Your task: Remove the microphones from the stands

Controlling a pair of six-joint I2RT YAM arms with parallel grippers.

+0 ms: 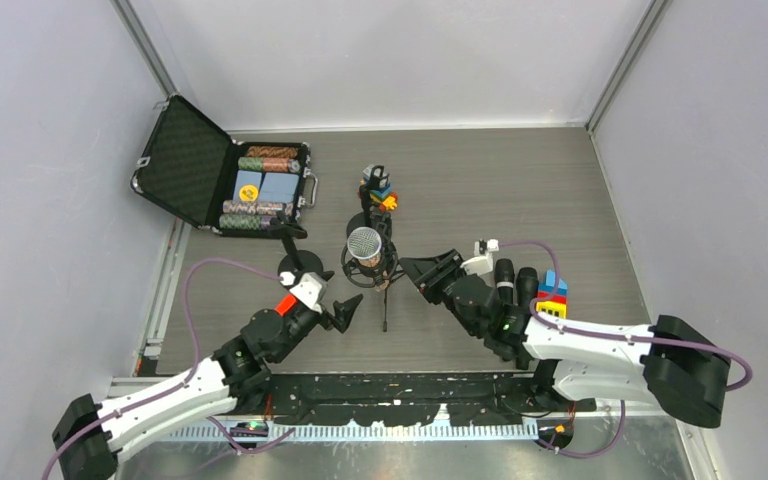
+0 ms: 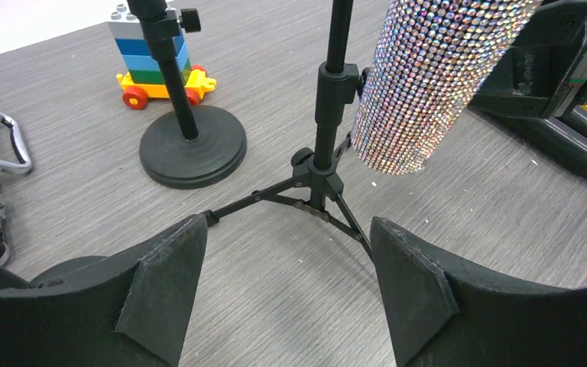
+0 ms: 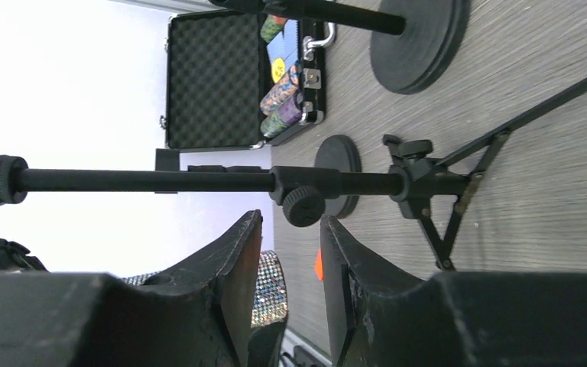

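Note:
The microphone has a silver mesh head (image 1: 364, 243) and a glittery body (image 2: 436, 76). It sits on a black tripod stand (image 1: 382, 282), whose pole (image 2: 329, 115) rises beside it in the left wrist view. My left gripper (image 1: 332, 292) is well above the table, just left of the tripod legs. It (image 2: 287, 267) is open wide with only floor between the fingers. My right gripper (image 1: 422, 275) faces the stand from the right. It (image 3: 290, 260) is open by a narrow gap and holds nothing. The stand's pole (image 3: 160, 181) and its knob (image 3: 303, 205) lie just beyond its tips.
An open black case of poker chips (image 1: 250, 185) lies at the back left. A toy brick car (image 1: 380, 188) stands behind a round-base stand (image 2: 191, 145). A second round base (image 1: 295, 265) sits by my left gripper. Coloured bricks (image 1: 552, 295) lie by the right arm.

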